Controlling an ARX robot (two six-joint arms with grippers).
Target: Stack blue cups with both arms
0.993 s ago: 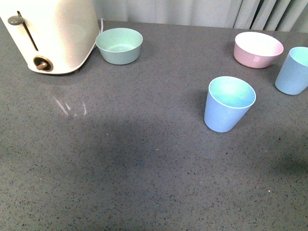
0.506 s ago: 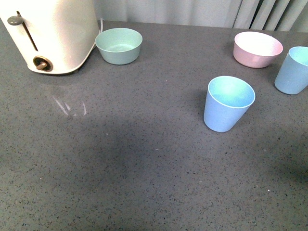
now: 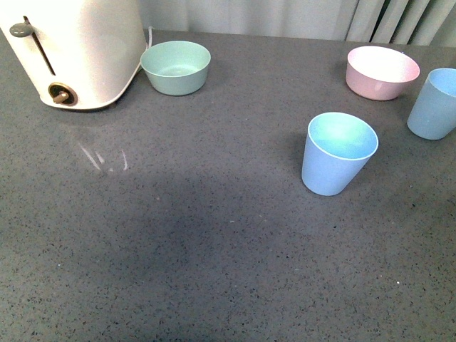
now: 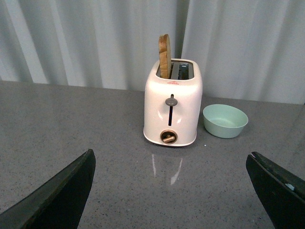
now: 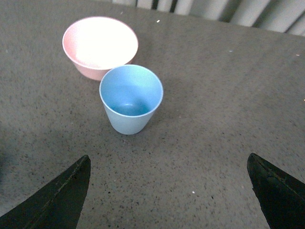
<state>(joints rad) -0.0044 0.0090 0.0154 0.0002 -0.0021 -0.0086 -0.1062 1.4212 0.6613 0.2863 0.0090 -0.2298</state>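
Standing upright and mouth-up on the speckled dark grey stone surface point(image 3: 214, 235), the nearer light blue tapered plastic cup point(image 3: 339, 153) is sitting alone, right of centre in the front view, with nothing inside it. The farther light blue tapered plastic cup point(image 3: 434, 103) is also standing upright, at the right edge of that view. It is well apart from the first cup and just beside the glossy pink round bowl point(image 3: 382, 71); whether cup and bowl are touching I cannot tell.

In the right wrist view this farther cup point(image 5: 131, 98) is sitting ahead of the right pincer point(image 5: 167, 157), beyond its black fingers point(image 5: 62, 195) and not between them, with the pink bowl point(image 5: 100, 45) just behind it. The right pincer's jaws are spreading wide and gripping nothing.

The left pincer point(image 4: 170, 157) is gaping wide too, its dark fingers point(image 4: 62, 191) holding nothing. It is facing the cream two-slot toaster point(image 4: 171, 112), where a slice of browned bread point(image 4: 164, 56) is standing up out of one slot. A mint green round bowl point(image 4: 225, 120) is sitting just beside the toaster.

In the front view the toaster point(image 3: 78, 50) and the mint bowl point(image 3: 176, 66) are standing at the far left, well apart from both cups. Pale pleated curtains point(image 4: 95, 43) are hanging behind the surface.
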